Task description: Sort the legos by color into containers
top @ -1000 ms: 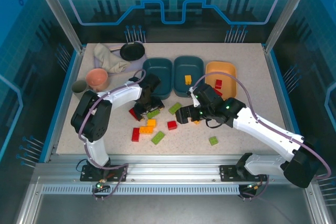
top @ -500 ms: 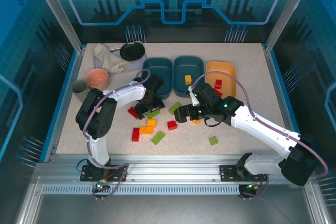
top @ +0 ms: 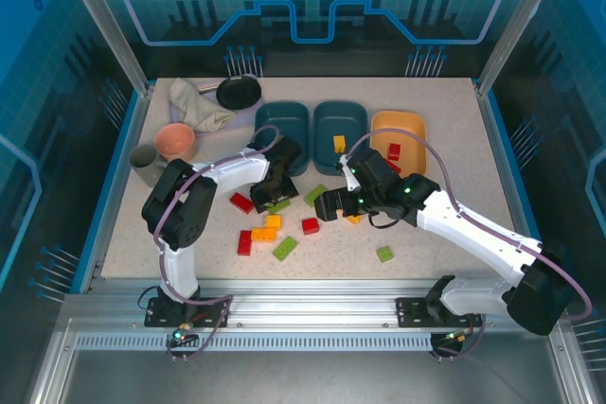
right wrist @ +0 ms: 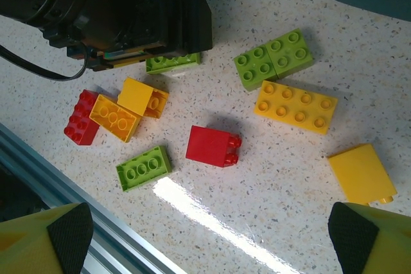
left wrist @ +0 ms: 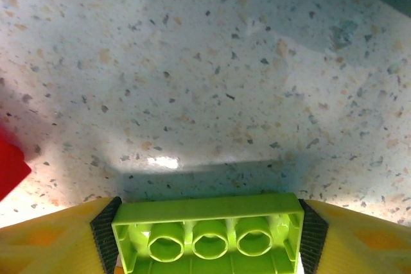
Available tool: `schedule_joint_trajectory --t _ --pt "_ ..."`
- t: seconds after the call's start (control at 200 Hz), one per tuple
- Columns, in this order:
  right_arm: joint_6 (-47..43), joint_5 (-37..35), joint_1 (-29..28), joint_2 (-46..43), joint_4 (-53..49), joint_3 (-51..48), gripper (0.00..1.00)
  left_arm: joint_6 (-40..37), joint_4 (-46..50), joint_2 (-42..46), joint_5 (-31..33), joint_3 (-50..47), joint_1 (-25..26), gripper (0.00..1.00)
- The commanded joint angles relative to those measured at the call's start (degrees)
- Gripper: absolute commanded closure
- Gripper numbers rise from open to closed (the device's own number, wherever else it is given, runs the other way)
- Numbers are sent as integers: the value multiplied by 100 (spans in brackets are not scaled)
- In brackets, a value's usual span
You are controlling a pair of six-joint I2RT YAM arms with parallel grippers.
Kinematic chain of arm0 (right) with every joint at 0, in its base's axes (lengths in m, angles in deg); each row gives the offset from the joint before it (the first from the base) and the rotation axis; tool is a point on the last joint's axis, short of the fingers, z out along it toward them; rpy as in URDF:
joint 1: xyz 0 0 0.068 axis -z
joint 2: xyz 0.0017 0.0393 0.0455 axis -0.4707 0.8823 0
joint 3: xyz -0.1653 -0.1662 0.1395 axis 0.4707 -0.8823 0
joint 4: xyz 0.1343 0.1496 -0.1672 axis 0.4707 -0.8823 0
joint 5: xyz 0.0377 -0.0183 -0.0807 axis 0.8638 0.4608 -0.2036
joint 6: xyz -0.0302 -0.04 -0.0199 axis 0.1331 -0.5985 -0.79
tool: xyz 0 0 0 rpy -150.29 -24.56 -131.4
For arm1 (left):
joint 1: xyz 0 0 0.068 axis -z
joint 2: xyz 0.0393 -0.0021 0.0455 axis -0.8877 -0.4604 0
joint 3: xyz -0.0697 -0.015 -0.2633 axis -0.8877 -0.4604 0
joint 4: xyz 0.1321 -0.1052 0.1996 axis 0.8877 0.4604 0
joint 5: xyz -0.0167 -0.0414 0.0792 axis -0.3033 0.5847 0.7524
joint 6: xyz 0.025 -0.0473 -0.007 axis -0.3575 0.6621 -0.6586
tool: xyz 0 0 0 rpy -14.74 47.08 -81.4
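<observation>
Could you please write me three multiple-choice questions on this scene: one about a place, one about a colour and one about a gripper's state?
1. Which tub holds a yellow brick?
A. the middle teal tub
B. the left teal tub
C. the yellow-orange tub

2. What colour is the brick that the left gripper holds?
A. red
B. green
C. yellow

3. How is the right gripper?
A. open, holding nothing
B. shut on a red brick
C. shut on a yellow brick

Key:
1 A, since the top view shows it on that tub's floor.
2 B, since the left wrist view shows a green brick clamped between the pads.
3 A, since its fingertips stand wide apart with nothing between them.
</observation>
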Motion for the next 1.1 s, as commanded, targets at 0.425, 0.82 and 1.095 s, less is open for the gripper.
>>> schedule_joint_trajectory --t 0.425,0.82,1.095 --pt "124 -43 68 -236 79 32 4 -134 690 1257 579 -61 169 32" --pt "646 178 451 93 788 532 3 -1299 707 551 318 1636 -576 32" --pt "1063 376 739 705 1061 1014 3 -1954 829 -1096 -53 3108 -891 31"
